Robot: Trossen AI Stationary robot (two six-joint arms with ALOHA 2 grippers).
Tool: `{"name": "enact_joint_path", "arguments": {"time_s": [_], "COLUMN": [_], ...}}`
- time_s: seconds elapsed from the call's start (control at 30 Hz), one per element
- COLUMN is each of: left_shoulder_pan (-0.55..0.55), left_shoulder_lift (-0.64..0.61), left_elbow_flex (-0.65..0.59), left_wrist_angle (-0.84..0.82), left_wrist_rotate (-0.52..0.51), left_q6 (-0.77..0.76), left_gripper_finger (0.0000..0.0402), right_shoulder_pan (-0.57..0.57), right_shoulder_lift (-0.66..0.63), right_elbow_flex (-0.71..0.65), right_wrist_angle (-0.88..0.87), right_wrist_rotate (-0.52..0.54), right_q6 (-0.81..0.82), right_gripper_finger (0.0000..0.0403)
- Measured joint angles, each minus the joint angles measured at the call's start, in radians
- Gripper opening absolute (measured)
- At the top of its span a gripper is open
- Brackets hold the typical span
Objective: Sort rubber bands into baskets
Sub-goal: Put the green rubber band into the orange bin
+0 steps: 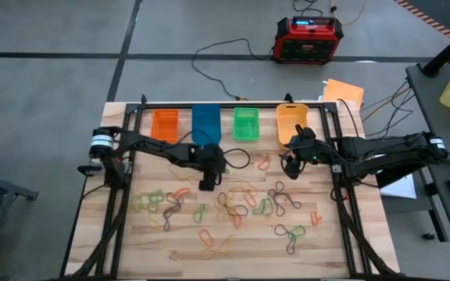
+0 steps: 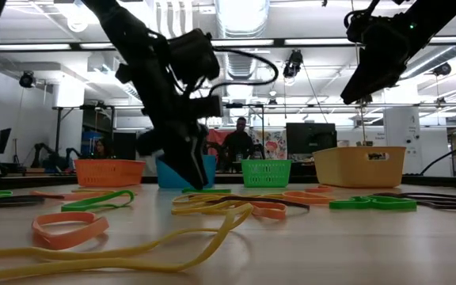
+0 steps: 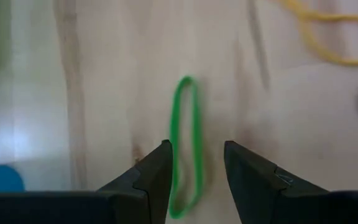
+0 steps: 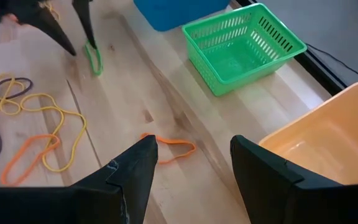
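Left gripper [image 3: 196,167] down at the wood, fingers parted, straddling a green rubber band [image 3: 186,146], nothing gripped yet. Band looks featherlight and floppy; pinch one strand. Green basket [image 1: 246,123] just beyond. Right gripper [image 4: 192,163] hangs open, empty.

A red-and-black box [image 1: 308,39] sits on the grey floor beyond the wooden table [image 1: 170,238]; black cables [image 1: 225,48] trail from it. An orange sheet [image 1: 344,91] lies near the table's far right corner; people [image 2: 238,146] stand in the room behind.

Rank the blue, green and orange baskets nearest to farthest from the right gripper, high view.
From the right gripper, by the back row's right end:
1. green basket, just to its left.
2. blue basket, mid-row.
3. orange basket, far left end.
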Motion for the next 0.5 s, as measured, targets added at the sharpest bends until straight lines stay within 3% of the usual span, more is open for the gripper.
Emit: {"name": "enact_joint_path", "arguments": {"time_s": [0.3, 0.5], "left_shoulder_pan": [0.021, 0.029], "left_shoulder_lift": [0.031, 0.038], "left_elbow_flex": [0.000, 0.001], "left_wrist_angle": [0.017, 0.017], "left_wrist_rotate": [-0.031, 0.008], "left_q6": [-0.001, 0.007], "left_gripper_finger": [0.0122, 0.0060], "right_shoulder_pan": [0.000, 0.000], "right_shoulder_lift": [0.000, 0.000], "right_elbow_flex": [0.000, 0.000], "right_wrist_angle": [0.000, 0.000], "right_wrist_rotate": [0.000, 0.000], "right_q6": [0.003, 0.003], "right_gripper_finger": [0.0199, 0.0199]}}
